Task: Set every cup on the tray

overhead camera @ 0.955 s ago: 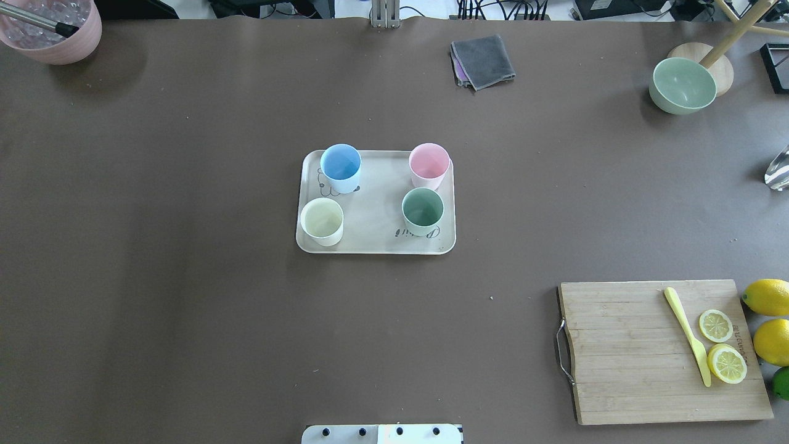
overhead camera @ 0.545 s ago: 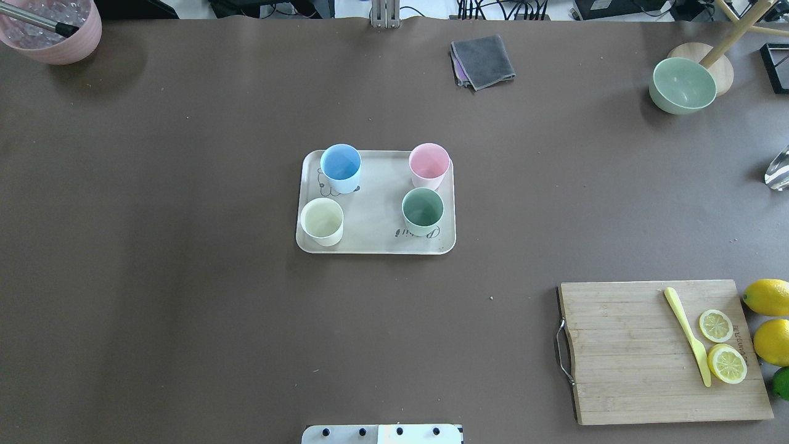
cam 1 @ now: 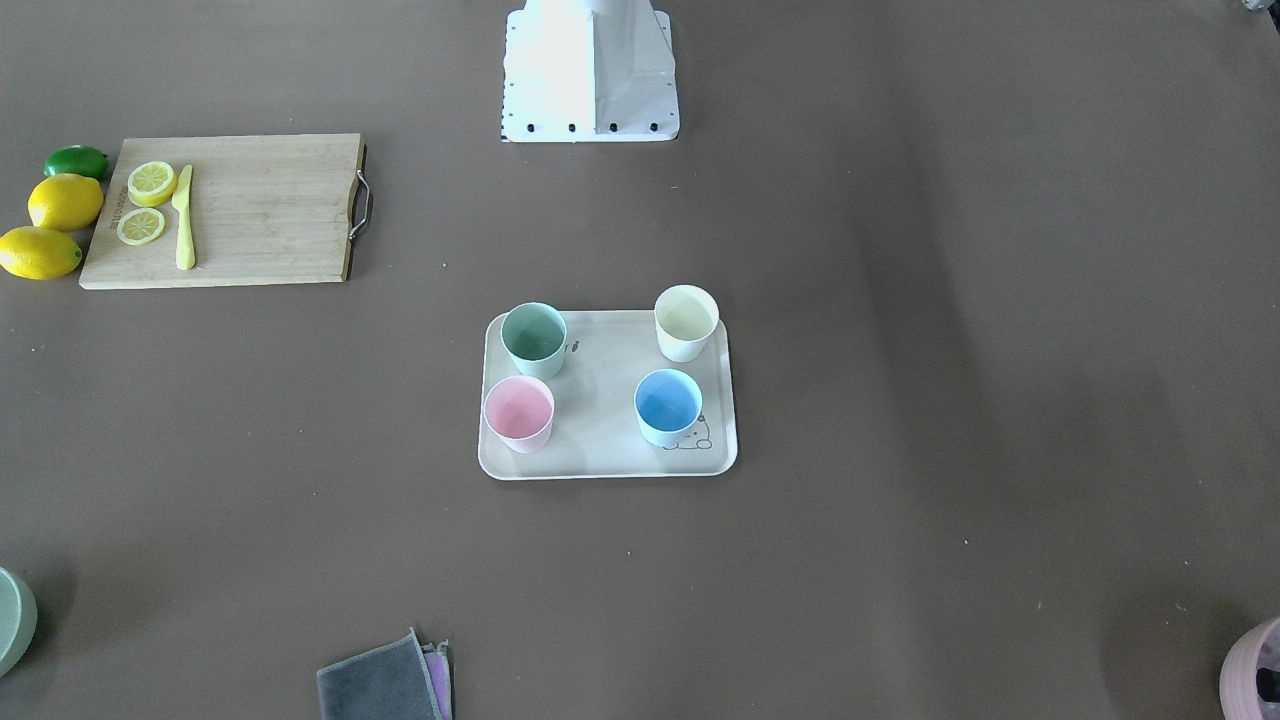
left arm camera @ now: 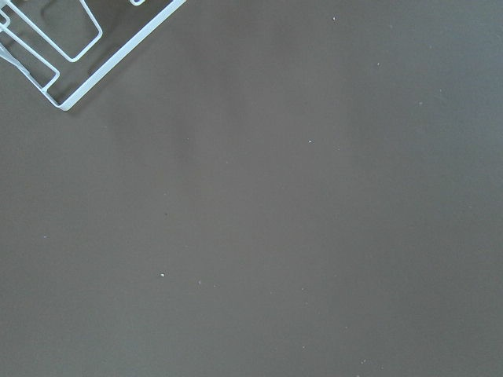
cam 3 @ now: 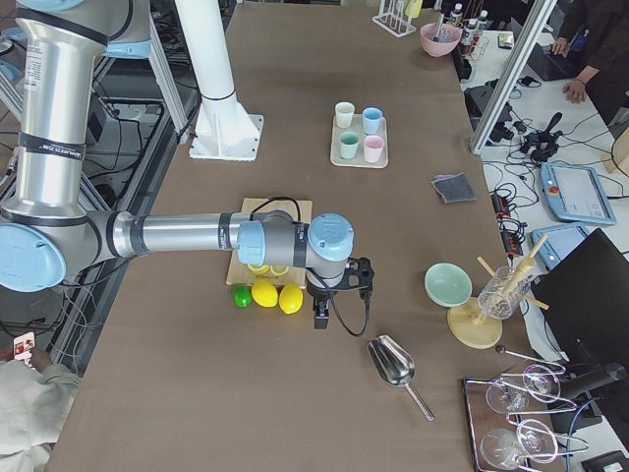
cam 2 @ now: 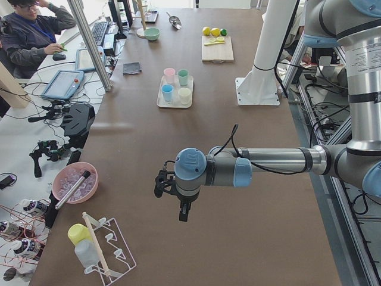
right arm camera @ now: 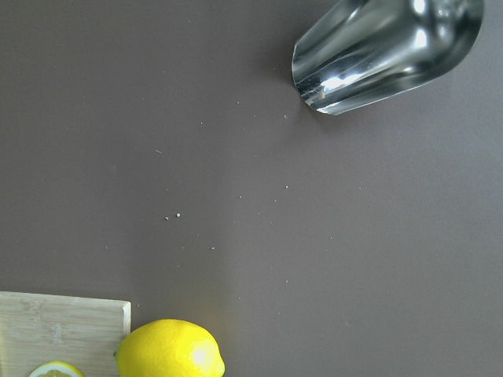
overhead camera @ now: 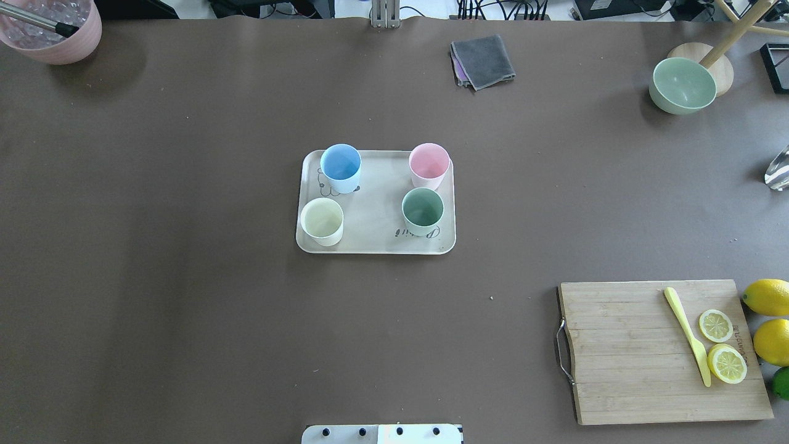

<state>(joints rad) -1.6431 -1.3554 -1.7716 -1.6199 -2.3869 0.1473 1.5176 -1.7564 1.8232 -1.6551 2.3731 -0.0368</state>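
All four cups (overhead camera: 340,168) stand upright on the tray (overhead camera: 376,203) (task apparently complete); left pincer (cam 2: 183,212) and right pincer (cam 3: 320,315) hang far off, opening indiscernible.

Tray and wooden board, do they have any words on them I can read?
Tray: dark script by the green cup, partly hidden, too blurred to read.
Cutting board: tiny brand mark beside the lemon slices, too small to read.
No other text is readable.
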